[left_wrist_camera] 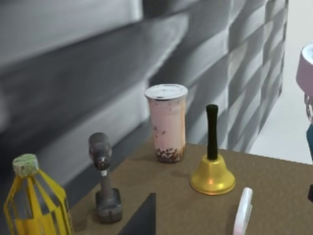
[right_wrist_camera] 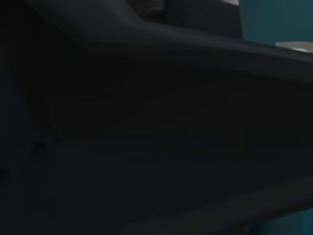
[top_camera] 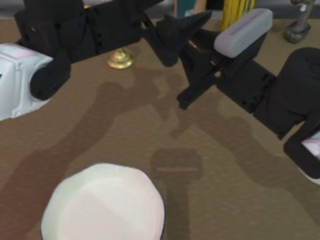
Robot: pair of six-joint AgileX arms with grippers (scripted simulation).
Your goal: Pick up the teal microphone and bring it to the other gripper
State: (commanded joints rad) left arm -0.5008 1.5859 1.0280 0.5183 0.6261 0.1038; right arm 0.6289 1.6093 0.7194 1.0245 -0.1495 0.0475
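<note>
Top view: both tools [top_camera: 192, 37] meet near far edge.

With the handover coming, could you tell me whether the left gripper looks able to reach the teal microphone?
Probably yes: the left gripper and right gripper nearly meet in the top view, though the left wrist view shows only a sliver of teal at its right edge.

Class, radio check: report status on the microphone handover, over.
Left gripper and right gripper close together, far centre. Teal microphone barely visible, holder unclear. Bell nearby, not blocking. Right wrist view dark.
</note>
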